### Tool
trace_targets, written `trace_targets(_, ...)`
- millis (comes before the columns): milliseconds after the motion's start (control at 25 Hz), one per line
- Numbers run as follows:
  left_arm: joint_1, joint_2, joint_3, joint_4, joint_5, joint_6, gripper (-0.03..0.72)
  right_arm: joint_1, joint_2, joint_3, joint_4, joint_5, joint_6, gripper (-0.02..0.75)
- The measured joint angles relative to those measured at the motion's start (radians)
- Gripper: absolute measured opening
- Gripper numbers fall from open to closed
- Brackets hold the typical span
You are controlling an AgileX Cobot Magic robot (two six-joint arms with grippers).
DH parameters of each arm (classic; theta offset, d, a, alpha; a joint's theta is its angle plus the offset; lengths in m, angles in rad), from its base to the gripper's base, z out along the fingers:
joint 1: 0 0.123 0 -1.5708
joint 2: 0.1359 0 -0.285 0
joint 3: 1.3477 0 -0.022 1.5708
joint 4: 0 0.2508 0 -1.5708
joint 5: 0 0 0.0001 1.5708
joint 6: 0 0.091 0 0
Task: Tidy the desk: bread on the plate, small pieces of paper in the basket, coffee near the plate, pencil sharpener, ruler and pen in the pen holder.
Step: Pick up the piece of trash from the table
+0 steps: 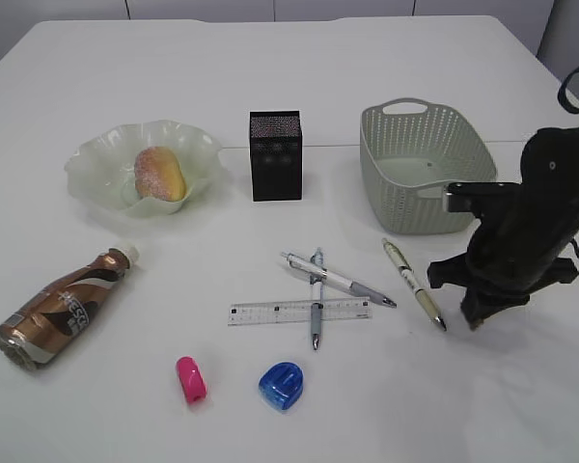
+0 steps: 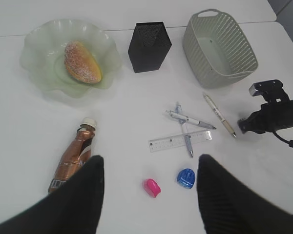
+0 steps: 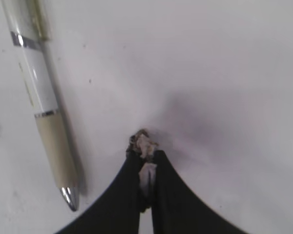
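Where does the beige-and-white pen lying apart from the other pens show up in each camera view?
Exterior view: beige-and-white pen lies right of centre, below the basket.
Left wrist view: at right, below the basket.
Right wrist view: along the left edge, tip pointing down.
Shared landmark: the right pincer, beside the pen's tip in every view.

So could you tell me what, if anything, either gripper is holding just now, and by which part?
The right gripper is pinched shut on a small scrap of paper, caught at its edge between the fingertips. The left gripper is open and empty.
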Motion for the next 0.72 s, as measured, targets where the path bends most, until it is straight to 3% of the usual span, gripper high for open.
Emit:
trace_targets(480, 0.0, 0.0, 0.0, 0.0, 0.0, 0.0, 0.433, 0.0, -0.142, -0.134, -0.003, 0.355, -0.013, 0.034)
trace_targets(720, 0.0, 0.0, 0.0, 0.0, 0.0, 0.0, 0.433, 0.0, -0.173, -0.323, -0.005, 0.432, -0.013, 0.033)
